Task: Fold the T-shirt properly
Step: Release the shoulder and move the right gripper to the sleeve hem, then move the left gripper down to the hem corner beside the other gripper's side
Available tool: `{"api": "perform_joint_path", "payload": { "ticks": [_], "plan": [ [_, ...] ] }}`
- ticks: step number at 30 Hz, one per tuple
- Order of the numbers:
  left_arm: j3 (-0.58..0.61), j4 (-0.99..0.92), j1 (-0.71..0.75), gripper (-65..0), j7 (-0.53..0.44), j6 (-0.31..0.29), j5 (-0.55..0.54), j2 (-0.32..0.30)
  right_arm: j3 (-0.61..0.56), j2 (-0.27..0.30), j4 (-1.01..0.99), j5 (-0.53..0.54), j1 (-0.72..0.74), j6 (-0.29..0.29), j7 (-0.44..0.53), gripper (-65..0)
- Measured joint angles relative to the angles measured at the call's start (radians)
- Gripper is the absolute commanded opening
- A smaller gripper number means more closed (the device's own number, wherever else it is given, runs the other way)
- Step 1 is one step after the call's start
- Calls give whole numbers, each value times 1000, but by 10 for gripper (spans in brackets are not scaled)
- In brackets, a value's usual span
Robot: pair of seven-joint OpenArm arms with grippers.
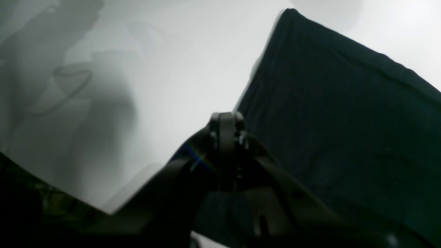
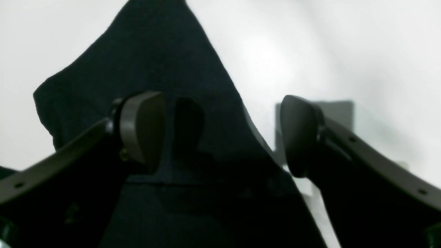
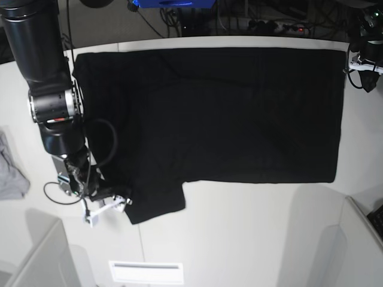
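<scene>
**Right Pincer Spread Over Black T-shirt's Edge, Left One Clenched**

We see the black T-shirt (image 3: 227,113) spread across the white table (image 3: 209,239), filling much of the base view. A short flap of it juts out at the lower left of that view, and we see its straight edges meet in a corner at the lower right.

Our right gripper (image 2: 220,134) is released, its two fingers standing wide apart. In the right wrist view, one finger shows against the dark cloth and the other against the white surface, with the shirt's edge running between them. We see a fold line crossing the fabric there. We cannot tell whether either finger touches the cloth.

Our left gripper (image 1: 227,120) is clenched, its fingertips together, and we see no fabric caught in it. The base view shows it at the upper right, just beside the shirt's corner.

At the far left of the base view, we find a light grey cloth (image 3: 11,170), rumpled and well apart from the shirt. A white rectangular piece (image 3: 146,272) lies near the bottom, and something blue (image 3: 173,3) shows at the top.
</scene>
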Motion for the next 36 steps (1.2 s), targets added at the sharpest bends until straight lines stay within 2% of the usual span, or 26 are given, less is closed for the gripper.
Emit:
{"api": "perform_joint_path", "payload": {
  "ticks": [6, 11, 14, 18, 21, 24, 34, 36],
  "plan": [
    [0, -6, 0, -650, 0, 0, 0, 1, 0, 0, 4, 0, -11, 2, 16, -173],
    [0, -6, 0, -650, 0, 0, 0, 2, 0, 0, 5, 0, -18, 3, 24, -267],
    [0, -6, 0, -650, 0, 0, 0, 3, 0, 0, 5, 0, -19, 3, 25, -272],
    [0, -6, 0, -650, 0, 0, 0, 2, 0, -13, 11, -109, -19, 3, 22, -276],
    [0, -6, 0, -650, 0, 0, 0, 2, 7, -40, 12, -223, -17, 0, 33, -347],
    [0, -6, 0, -650, 0, 0, 0, 0, 7, -59, 14, -247, -17, 0, 32, -431],
    [0, -6, 0, -650, 0, 0, 0, 0, 7, -59, 13, -240, -22, 0, 65, -443],
    [0, -6, 0, -650, 0, 0, 0, 0, 7, -58, 11, -240, -22, 3, 67, -462]
  ]
}}
